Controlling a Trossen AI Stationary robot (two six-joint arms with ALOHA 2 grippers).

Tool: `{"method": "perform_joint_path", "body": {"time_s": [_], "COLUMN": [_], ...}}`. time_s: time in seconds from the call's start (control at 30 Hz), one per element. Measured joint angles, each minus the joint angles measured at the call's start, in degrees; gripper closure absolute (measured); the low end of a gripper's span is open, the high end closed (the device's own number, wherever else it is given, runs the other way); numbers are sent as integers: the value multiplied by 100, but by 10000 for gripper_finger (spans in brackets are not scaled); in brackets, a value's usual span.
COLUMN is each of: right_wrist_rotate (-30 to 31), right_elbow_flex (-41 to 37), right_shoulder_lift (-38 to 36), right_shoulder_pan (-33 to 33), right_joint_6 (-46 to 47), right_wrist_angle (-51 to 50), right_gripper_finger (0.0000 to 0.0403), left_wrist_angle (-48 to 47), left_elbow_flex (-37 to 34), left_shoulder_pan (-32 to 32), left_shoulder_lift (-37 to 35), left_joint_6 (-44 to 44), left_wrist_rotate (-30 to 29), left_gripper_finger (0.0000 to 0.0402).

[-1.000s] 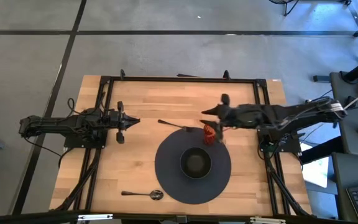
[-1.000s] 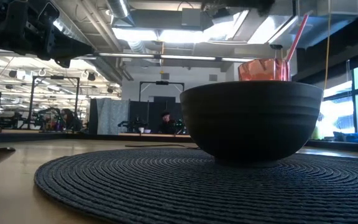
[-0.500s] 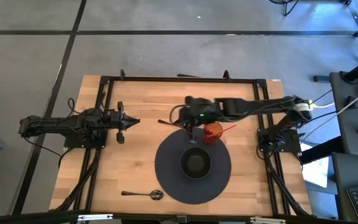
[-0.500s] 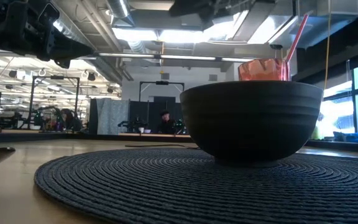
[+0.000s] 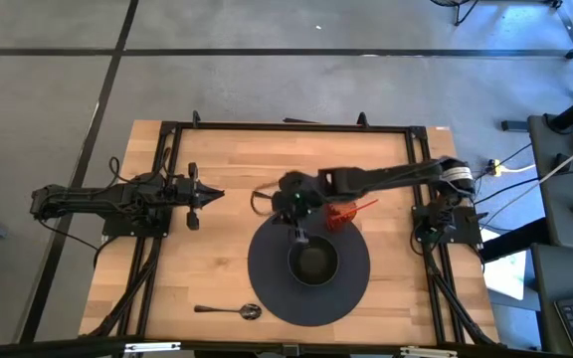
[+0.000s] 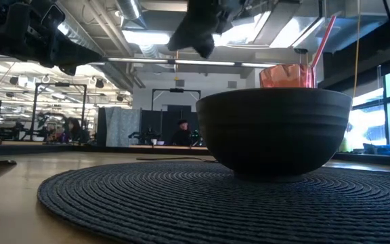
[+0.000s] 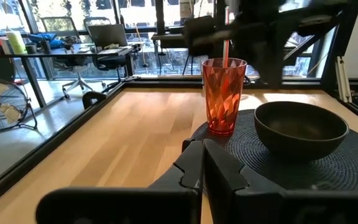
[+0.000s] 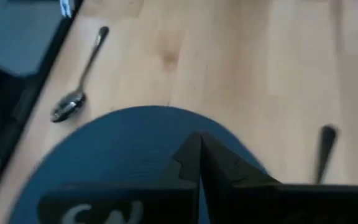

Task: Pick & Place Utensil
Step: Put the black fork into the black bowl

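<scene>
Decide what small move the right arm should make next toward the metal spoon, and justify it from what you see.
Probably reopen the right gripper: its fingers are shut on nothing above the round dark woven mat, while the silver metal spoon lies ungripped on the wooden table beyond the mat's edge. The left gripper waits at the table's left side.

Wooden table (image 5: 227, 179), pale butcher-block planks inside a black frame. Dead centre toward the near edge lies a round dark woven placemat (image 5: 270, 273). A spoon (image 5: 232, 311) rests on bare wood near the front edge, just left of the mat. A second dark utensil (image 5: 263, 195) lies behind the mat.
</scene>
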Motion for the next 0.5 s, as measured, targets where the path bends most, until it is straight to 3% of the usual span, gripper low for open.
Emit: {"method": "perform_joint_path", "body": {"time_s": [0.13,0.33,0.5], "right_wrist_rotate": [-465,-641,-646], "right_elbow_flex": [281,1287,2057], "right_shoulder_lift": [374,1380,2098], "right_shoulder_pan": [-605,-1108,-1155], "right_joint_6": [621,219,145], "right_wrist_angle": [-167,-1012,-1237], "right_gripper_finger": [397,395,347], "left_wrist_angle": [4,2,1], "left_elbow_flex": [0,0,0], "left_shoulder_pan": [0,1,1], "left_shoulder_lift": [0,0,2], "left_joint_6": [0,1,65], "left_wrist_rotate": [-2,-1,-1], "left_gripper_finger": [396,394,397]}}
